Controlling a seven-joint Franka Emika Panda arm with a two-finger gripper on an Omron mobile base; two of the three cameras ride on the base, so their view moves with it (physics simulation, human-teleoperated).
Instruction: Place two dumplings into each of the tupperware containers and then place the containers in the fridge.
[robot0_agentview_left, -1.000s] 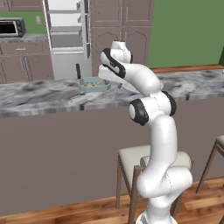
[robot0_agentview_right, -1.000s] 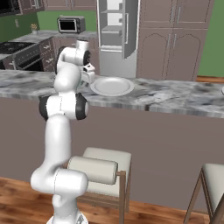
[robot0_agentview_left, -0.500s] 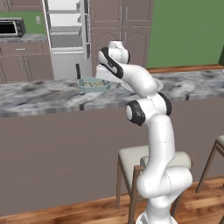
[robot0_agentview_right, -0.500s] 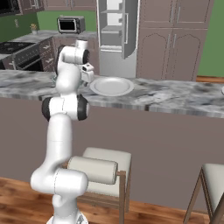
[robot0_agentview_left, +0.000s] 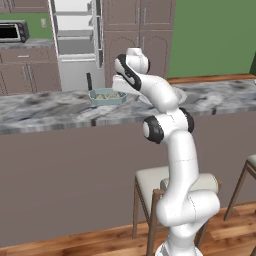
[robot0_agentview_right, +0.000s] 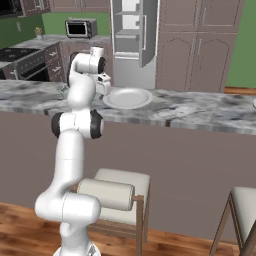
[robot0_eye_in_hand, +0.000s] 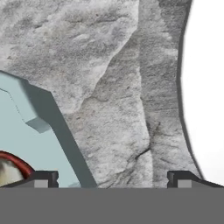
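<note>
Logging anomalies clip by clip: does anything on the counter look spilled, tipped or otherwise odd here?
Nothing stands out. The teal tub sits level on the marble counter with food inside, the white plate lies flat beside it, and the claw hangs open above bare counter between them.

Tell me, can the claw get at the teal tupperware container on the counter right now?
Probably yes. The claw hangs open over the marble counter, with the container right beside one fingertip and the white plate on the other side. Nothing stands between them.

One container (robot0_agentview_left: 107, 96), one plate (robot0_agentview_right: 127, 98)
</note>
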